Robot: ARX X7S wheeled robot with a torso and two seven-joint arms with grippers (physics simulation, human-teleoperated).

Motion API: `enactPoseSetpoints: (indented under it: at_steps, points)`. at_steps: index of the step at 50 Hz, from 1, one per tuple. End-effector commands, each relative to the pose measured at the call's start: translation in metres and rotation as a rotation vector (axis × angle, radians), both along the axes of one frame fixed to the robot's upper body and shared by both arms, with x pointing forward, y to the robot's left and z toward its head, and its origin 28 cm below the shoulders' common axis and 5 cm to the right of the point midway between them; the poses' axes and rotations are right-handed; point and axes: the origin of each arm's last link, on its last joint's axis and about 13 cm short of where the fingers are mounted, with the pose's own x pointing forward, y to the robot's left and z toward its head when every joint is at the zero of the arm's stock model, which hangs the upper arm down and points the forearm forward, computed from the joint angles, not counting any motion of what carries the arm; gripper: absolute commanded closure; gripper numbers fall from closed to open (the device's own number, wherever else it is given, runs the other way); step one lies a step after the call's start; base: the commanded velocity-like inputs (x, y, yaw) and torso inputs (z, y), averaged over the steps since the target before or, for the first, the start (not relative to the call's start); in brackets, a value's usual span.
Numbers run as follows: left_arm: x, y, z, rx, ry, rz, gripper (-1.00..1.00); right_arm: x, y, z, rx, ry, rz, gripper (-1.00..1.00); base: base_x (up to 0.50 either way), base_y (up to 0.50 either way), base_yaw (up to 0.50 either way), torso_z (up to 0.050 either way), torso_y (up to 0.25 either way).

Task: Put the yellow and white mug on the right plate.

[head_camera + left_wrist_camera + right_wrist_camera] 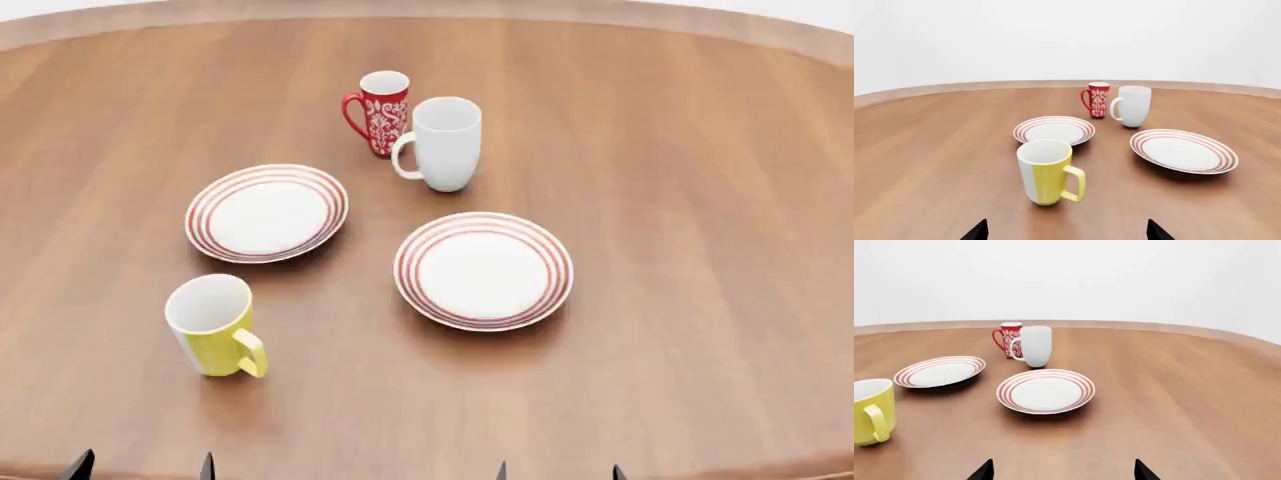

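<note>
The yellow and white mug (214, 326) stands upright on the wooden table at the near left, its handle toward the front right; it also shows in the left wrist view (1048, 171) and the right wrist view (872, 411). The right plate (483, 270) lies near the middle of the table, empty; it shows in the left wrist view (1183, 150) and the right wrist view (1045, 390). My left gripper (142, 468) is open and empty at the near edge, short of the mug (1065, 233). My right gripper (558, 472) is open and empty, short of the right plate (1063, 472).
A second ringed plate (267, 213) lies at the left, behind the yellow mug. A tall white mug (442, 143) and a slim red patterned mug (382, 111) stand behind the plates. The table's front edge (400, 474) runs just past my fingertips.
</note>
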Motion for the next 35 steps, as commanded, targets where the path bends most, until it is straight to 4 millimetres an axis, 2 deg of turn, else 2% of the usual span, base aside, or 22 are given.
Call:
enactPoseSetpoints:
  at_steps: [1, 32, 35]
  points:
    - [0.0, 0.0, -0.0003, 0.002, 0.003, 0.001, -1.0, -0.0002, 0.0003, 0.0, -0.001, 0.002, 0.001, -1.0, 0.0, 0.0, 0.0, 0.0, 0.0]
    - [-0.001, -0.0011, -0.0015, 0.02, 0.013, 0.004, -1.0, -0.0016, 0.0013, 0.0003, 0.001, 0.009, 0.009, -1.0, 0.0, 0.0, 0.0, 0.0, 0.0]
    - [-0.001, -0.0002, 0.0074, 0.001, -0.078, 0.03, -1.0, -0.0009, 0.0009, 0.0058, -0.001, -0.078, 0.0, -1.0, 0.0, 0.0, 0.0, 0.0, 0.0]
